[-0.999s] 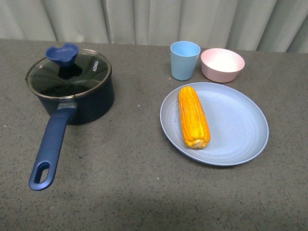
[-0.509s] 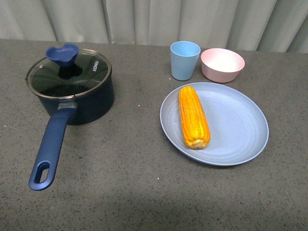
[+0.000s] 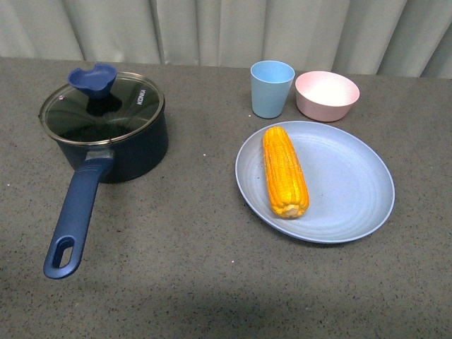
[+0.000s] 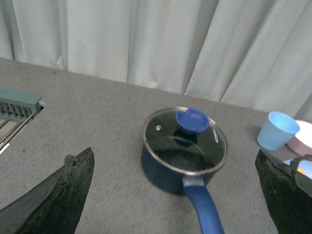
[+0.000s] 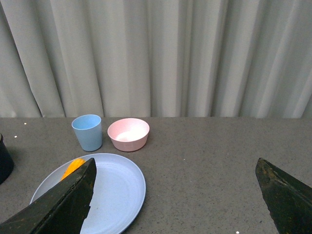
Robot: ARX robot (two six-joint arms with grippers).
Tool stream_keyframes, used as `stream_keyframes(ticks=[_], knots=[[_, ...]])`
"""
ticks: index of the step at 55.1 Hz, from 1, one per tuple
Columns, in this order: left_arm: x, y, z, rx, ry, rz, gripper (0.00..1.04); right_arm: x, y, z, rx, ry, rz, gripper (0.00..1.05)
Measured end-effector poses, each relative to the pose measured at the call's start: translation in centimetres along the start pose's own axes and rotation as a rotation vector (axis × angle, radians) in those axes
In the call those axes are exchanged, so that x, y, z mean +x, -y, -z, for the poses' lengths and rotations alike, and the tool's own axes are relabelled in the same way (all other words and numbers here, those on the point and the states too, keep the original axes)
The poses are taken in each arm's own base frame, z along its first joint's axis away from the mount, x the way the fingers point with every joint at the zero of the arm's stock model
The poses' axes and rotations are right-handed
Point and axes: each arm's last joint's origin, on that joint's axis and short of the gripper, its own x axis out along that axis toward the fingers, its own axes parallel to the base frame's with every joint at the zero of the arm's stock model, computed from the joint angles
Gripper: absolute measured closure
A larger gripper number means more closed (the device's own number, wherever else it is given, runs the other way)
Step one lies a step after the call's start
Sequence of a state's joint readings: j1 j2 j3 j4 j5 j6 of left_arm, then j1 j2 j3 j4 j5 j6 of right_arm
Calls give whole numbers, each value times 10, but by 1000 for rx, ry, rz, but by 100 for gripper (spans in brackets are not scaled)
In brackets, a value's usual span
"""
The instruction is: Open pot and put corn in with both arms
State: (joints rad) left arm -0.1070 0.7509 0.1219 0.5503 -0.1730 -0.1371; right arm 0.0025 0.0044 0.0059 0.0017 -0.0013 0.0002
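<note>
- Nothing has moved since half a second ago: the dark navy-blue saucepan (image 3: 116, 152) and the yellow-orange corn cob (image 3: 284, 171) are in the same places.
- The left gripper (image 4: 170, 156) has its black fingers spread wide and holds nothing.
- The saucepan stands at the far left, with the round glass lid (image 3: 102, 109) on it.
- The corn cob lies on the round pale blue plate (image 3: 353, 191), right of centre.
- The right gripper (image 5: 174, 163) is also spread wide and empty.
- The grey speckled table (image 3: 198, 268) ends at a pale pleated curtain (image 3: 226, 28).
</note>
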Motion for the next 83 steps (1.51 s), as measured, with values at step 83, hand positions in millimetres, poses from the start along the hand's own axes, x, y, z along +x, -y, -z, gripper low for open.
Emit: stream_keyframes(ticks=[83], knots=[[234, 48, 73, 118, -185, 99, 6, 0, 0, 0, 0, 0, 0, 9]])
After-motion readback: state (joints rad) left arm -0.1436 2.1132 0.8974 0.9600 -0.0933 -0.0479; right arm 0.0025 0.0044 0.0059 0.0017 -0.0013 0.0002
